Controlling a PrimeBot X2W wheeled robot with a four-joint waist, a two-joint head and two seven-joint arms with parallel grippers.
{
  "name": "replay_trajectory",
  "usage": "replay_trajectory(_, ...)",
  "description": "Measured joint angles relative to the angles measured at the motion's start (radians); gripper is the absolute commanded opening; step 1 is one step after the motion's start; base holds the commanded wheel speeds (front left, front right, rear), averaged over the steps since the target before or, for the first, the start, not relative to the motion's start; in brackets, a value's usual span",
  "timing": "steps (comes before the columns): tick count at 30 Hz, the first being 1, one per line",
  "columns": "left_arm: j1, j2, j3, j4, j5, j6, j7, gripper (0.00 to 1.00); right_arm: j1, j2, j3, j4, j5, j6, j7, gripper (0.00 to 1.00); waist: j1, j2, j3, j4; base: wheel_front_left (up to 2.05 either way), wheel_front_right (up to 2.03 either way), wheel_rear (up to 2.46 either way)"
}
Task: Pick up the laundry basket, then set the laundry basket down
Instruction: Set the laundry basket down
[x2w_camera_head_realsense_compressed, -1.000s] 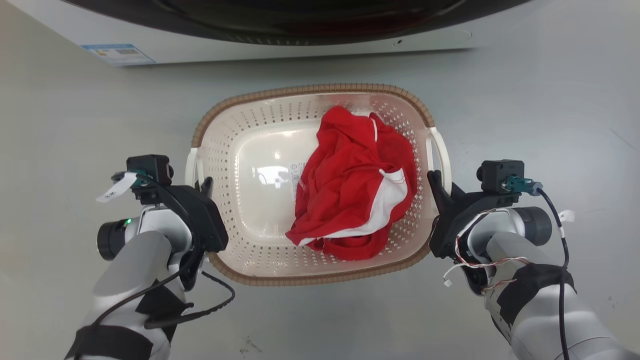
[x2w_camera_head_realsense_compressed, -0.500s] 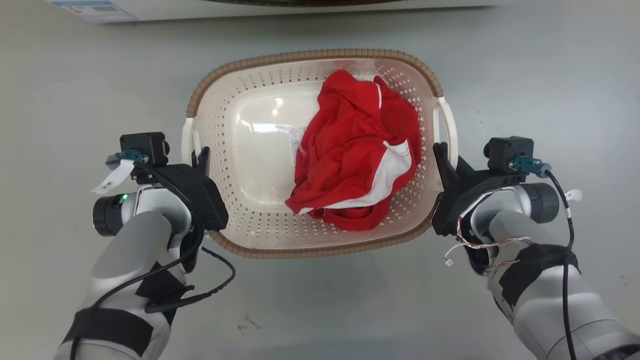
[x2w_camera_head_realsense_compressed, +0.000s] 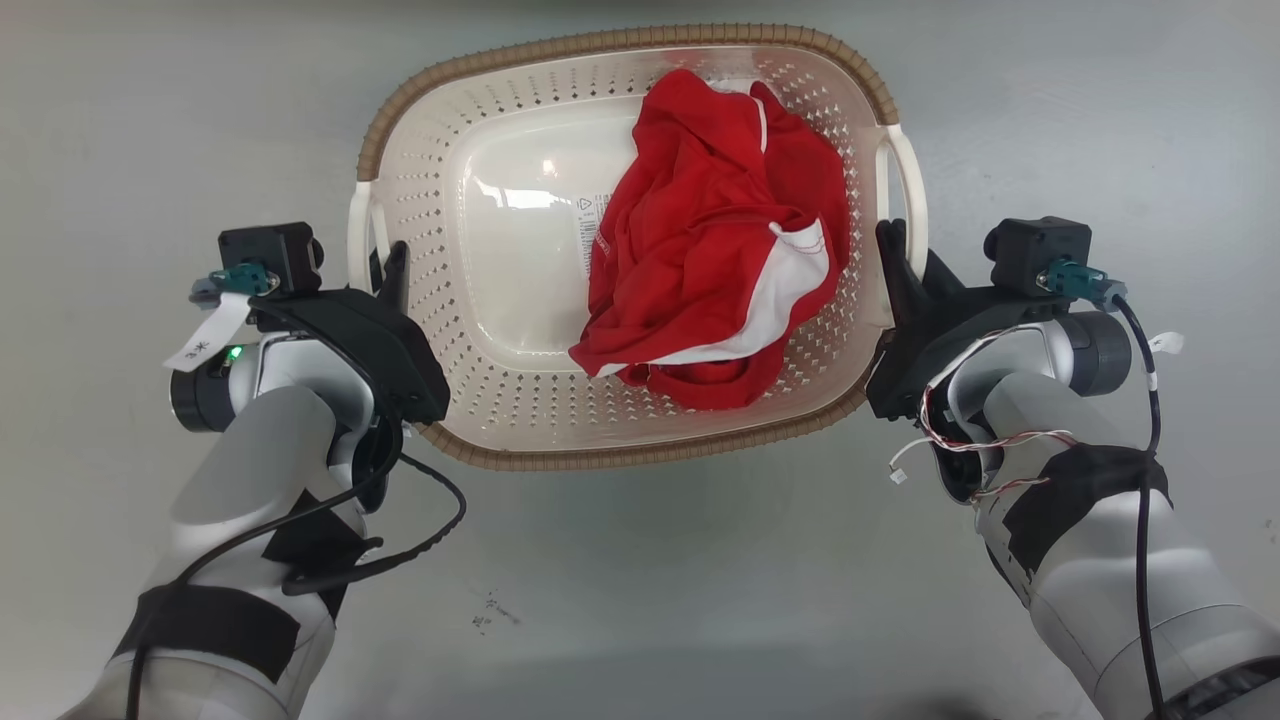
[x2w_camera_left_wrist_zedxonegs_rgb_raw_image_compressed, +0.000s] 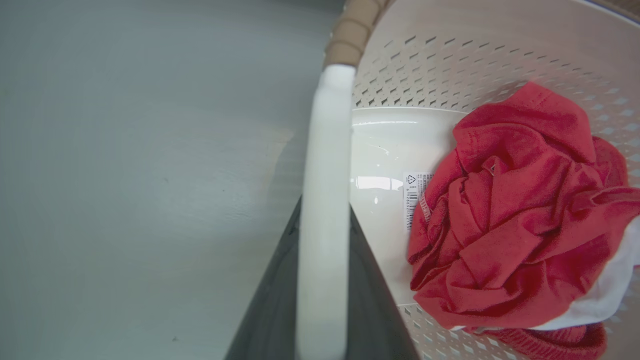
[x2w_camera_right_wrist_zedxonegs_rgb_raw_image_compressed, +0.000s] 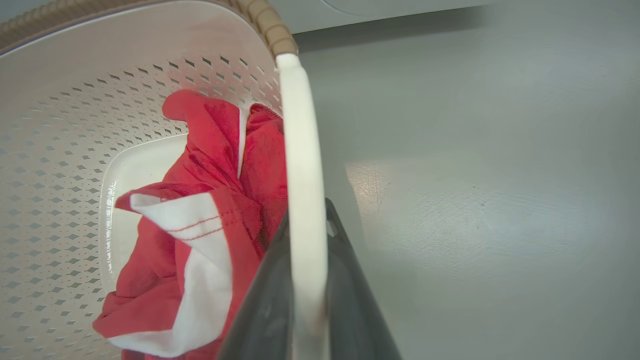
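so that it may come down level, laundry basket (x2w_camera_head_realsense_compressed: 480, 130), upper centre: left tool (x2w_camera_head_realsense_compressed: 385, 275), right tool (x2w_camera_head_realsense_compressed: 893, 250) each clamped on a handle (x2w_camera_head_realsense_compressed: 912, 180).

Floor (x2w_camera_head_realsense_compressed: 640, 600): plain grey, smooth, semi-gloss, w/ soft pale light patches (x2w_camera_right_wrist_zedxonegs_rgb_raw_image_compressed: 370, 185). Few small dark scuffs (x2w_camera_head_realsense_compressed: 490, 612) low in head view. White unit edge (x2w_camera_right_wrist_zedxonegs_rgb_raw_image_compressed: 380, 9) at top of right wrist view, shadow strip beneath it.
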Motion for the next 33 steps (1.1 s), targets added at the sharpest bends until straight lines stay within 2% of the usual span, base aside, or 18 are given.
replay_trajectory(27,-0.032,-0.006,0.004,0.046,-0.016,-0.035,0.043,0.00,-0.017,0.002,0.010,0.030,0.002,0.022,-0.017,0.00,0.0000,0.0000,0.010,-0.001,0.00,0.00,0.00)
replay_trajectory(28,-0.032,-0.007,0.003,0.048,-0.018,-0.036,0.050,0.27,-0.017,0.002,0.012,0.031,0.002,0.023,-0.017,0.51,0.0000,0.0000,0.009,-0.001,0.00,0.00,0.00)
replay_trajectory(29,-0.032,-0.007,0.002,0.051,-0.018,-0.038,0.053,0.73,-0.017,0.001,0.018,0.032,0.000,0.029,-0.017,1.00,0.0000,0.0000,0.008,0.000,0.00,0.00,0.00)
replay_trajectory(30,-0.032,-0.006,0.003,0.055,-0.020,-0.040,0.056,1.00,-0.017,-0.003,0.025,0.033,-0.003,0.037,-0.016,1.00,0.0000,0.0001,0.007,0.001,0.00,0.00,0.00)
replay_trajectory(33,-0.031,-0.001,0.002,0.062,-0.021,-0.044,0.059,1.00,-0.014,-0.020,0.034,0.034,-0.005,0.048,-0.016,1.00,0.0002,0.0001,0.003,0.003,0.00,0.00,0.00)
